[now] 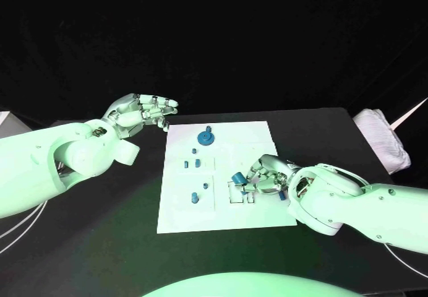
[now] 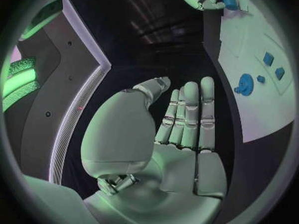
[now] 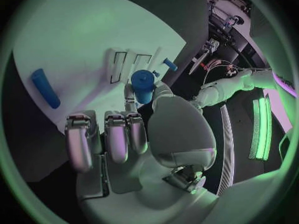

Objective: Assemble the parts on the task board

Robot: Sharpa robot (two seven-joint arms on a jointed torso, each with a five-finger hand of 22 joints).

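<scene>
The right hand pinched a blue cylinder over the board's near right part; the left hand hovered beyond the board's far left corner, fingers straight, holding nothing; a round part lay at the far end.

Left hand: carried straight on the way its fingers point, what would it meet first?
Judging by the left wrist view, the left hand points over bare black table beside the task board; nothing stands in line, though depth is unclear.

Green-tinted light, dark backdrop, fisheye-curved wrist views
</scene>
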